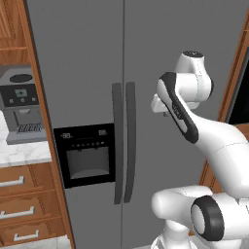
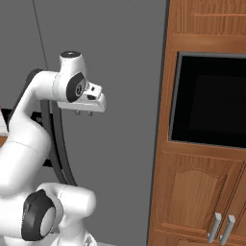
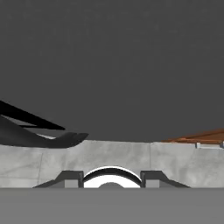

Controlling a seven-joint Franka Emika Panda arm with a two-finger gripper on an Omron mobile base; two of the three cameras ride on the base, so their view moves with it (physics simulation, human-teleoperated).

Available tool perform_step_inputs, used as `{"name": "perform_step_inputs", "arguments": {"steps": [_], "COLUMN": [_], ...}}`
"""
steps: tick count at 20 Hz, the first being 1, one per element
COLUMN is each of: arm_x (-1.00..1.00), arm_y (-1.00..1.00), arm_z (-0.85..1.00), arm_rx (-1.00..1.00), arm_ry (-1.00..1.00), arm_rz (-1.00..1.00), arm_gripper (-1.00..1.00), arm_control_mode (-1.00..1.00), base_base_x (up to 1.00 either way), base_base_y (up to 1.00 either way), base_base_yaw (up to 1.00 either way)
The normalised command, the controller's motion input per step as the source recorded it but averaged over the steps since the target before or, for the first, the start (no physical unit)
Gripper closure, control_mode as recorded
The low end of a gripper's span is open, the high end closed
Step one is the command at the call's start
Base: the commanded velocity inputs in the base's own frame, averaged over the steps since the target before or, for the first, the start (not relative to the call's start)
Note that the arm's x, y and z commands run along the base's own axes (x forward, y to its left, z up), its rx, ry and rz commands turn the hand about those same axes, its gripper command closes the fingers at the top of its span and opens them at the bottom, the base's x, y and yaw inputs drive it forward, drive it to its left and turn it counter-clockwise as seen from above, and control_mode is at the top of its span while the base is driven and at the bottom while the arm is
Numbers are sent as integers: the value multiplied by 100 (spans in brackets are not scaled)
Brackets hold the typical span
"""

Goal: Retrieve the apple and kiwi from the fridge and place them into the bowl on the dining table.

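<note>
Fridge (image 1: 87,63) doors are both closed, handles (image 1: 123,141) at 9 o'clock from the hand (image 2: 83,113), which looks open and empty, probably lining up a pull.

We log: fridge (image 1: 146,58) doors shut, barring the shelves; paired dark handles (image 1: 123,141) stand proud at centre; open air before the right door, beside the wall oven (image 2: 211,101).

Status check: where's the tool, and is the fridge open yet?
Tool empty, raised beside the right fridge door, touching nothing. Fridge doors both shut; fruit out of sight. Handles unobstructed.
</note>
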Motion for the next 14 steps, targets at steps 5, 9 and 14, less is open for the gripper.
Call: {"name": "perform_step_inputs", "arguments": {"steps": [5, 9, 14], "arm_x": [-33, -37, -33], "arm_y": [0, 0, 0], "arm_z": [-2, -8, -10], "arm_rx": [0, 0, 0], "arm_ry": [-3, -3, -1], "arm_rz": [0, 0, 0], "arm_gripper": [-100, -100, -100], "arm_control_mode": [-100, -100, -100], "base_base_x": [0, 0, 0], "base_base_y": [0, 0, 0], "base_base_yaw": [0, 0, 0]}}
